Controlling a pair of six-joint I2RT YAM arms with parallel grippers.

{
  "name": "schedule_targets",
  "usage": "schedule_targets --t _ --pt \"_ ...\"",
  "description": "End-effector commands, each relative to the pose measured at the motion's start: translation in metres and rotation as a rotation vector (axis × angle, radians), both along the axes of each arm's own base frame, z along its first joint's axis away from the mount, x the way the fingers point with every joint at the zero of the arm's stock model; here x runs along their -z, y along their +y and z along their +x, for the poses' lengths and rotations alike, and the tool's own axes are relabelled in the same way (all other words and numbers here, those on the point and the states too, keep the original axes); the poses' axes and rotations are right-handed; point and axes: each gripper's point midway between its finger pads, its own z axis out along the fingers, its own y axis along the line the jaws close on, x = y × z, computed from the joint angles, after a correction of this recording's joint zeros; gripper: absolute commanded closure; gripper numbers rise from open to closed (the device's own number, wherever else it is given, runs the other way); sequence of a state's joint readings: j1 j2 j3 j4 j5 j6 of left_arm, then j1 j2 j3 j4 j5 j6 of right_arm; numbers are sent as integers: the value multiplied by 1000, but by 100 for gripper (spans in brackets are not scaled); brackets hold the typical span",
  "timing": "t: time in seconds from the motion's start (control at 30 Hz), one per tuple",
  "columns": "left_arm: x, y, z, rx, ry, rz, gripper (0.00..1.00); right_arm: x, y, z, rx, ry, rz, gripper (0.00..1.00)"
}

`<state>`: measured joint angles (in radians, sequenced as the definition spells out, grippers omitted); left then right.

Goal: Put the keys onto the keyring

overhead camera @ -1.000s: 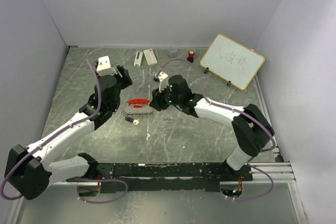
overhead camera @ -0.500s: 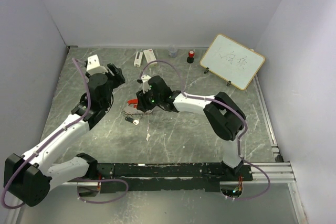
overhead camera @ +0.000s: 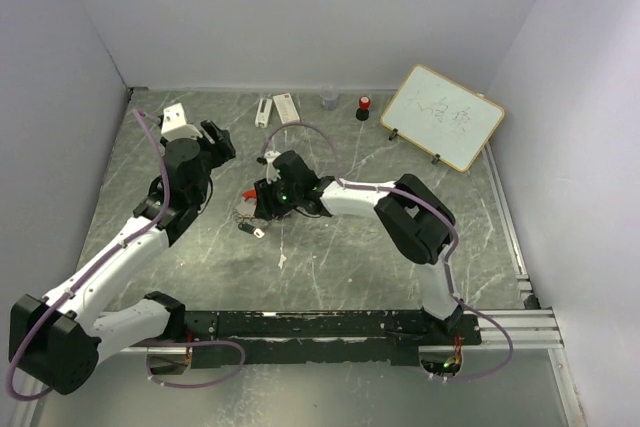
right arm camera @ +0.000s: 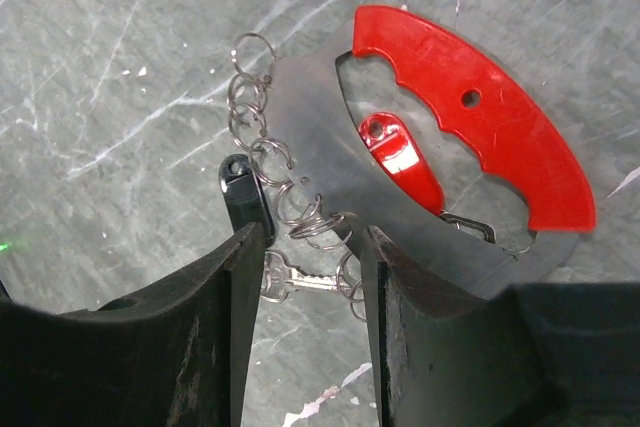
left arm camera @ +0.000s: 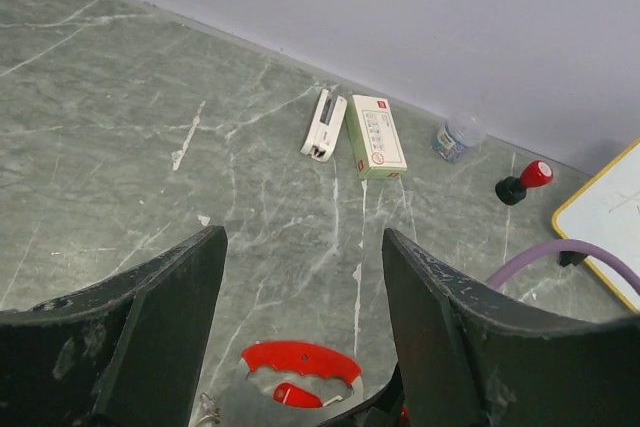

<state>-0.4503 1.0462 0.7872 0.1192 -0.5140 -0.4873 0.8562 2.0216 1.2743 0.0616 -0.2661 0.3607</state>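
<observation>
- Right end effector (right arm camera: 308, 237) sat low over the table (right arm camera: 90, 57), fingers parted and pinching nothing, straddling the keyring (right arm camera: 262, 137), a chain of thin silver rings!
- Black-tagged key (right arm camera: 245, 195) lay just beside one fingertip, though whether it touched could not be told. A bare silver key (right arm camera: 292, 284) sat in the gap between the fingers, tangled among the rings.
- Red oblong fob (right arm camera: 400, 157) and a red crescent piece (right arm camera: 470, 117) rested just beyond the fingertips, over a grey curved plate (right arm camera: 310, 142).
- Danger one: a squeeze from there looked likely to gather rings, tag and key in one clump. They overlapped, so no single key would come free.
- Danger two: thin metal lying flat on hard stone could skid out from under the pads, or the tips could scrape the table.
- Danger three: left end effector (left arm camera: 300, 237) hung splayed wide, holding nothing, well apart from the bundle. With nothing bracing the ring, any tug would probably drag the whole loose cluster along.
- Red-tagged key? It could not be told apart in these views, so a wrong pick was a fair worry.
</observation>
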Motion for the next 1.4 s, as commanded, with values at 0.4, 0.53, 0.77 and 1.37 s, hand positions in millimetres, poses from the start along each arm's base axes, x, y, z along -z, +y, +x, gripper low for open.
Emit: schedule_targets --t 0.4,0.53,0.77,1.37 --pt "3 12 -3 8 0 -18 25 19 14 -2 33 84 -7 62" --pt "3 14 -3 7 -1 -21 25 22 13 -4 36 101 -24 77" --pt "4 12 -4 29 -3 -31 26 -11 11 10 85 4 30 100" --pt "0 6 -9 82 -16 -30 26 -139 -18 44 188 -306 150 100"
